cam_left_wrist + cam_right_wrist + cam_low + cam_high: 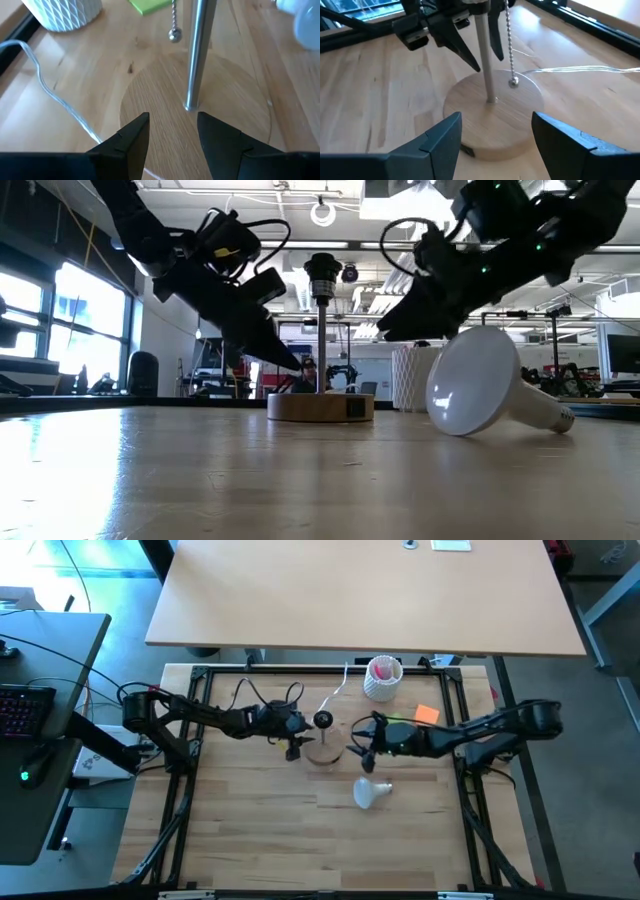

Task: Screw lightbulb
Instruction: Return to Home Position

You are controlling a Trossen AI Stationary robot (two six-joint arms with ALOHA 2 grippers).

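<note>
The lightbulb [368, 793] lies on its side, base pointing right (left gripper [172, 121], right gripper [496, 125]: open, empty).

Your left arm [200, 712] reaches in from the left of the lamp [323, 750], elbow bent and forearm sloping down toward it. Your left gripper [172, 116] tilts down at the lamp's base, its fingers parted, with the lamp's pole just ahead of the gap between them. Your right arm [480, 730] comes in from the opposite side of the lamp in a matching pose. Your right gripper [496, 116] hangs just beside the lamp's base, angled down toward it, its fingers spread wide.
</note>
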